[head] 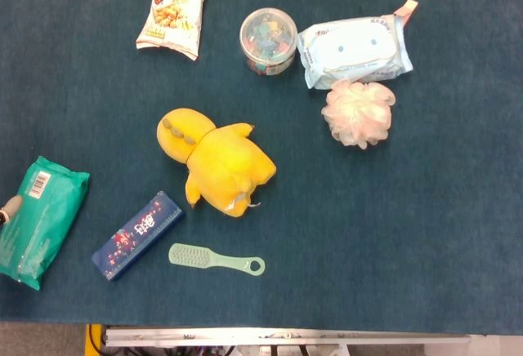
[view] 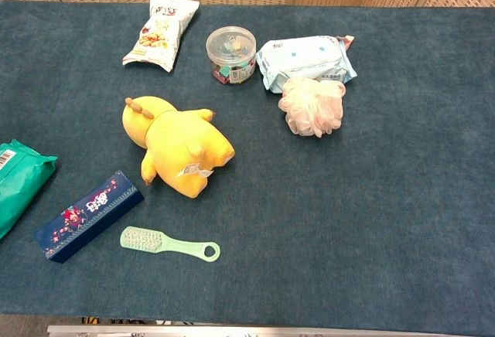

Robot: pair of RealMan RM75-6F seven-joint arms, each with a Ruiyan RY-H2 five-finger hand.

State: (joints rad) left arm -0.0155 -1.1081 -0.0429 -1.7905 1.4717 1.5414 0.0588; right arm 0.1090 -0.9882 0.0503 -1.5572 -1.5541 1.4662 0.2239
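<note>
A sliver of the left robot hand (head: 8,207) hung well above the green packet (head: 37,219) at the worktop's (head: 425,233) left edge; its grip could not be told. The right robot hand was out of sight. A blue box (head: 137,235) lay just beside the packet.

the right half of the table (view: 418,221) lies open, with wide bare cloth below the pouf (view: 311,106) and wipes (view: 305,60). the left is crowded: duck (view: 176,145), box (view: 88,216) and brush (view: 168,244) sit close together, the green pack (view: 19,181) at the edge. snack bag (view: 160,31) and jar (view: 230,54) line the far side, a bare lane between them and the duck.
</note>
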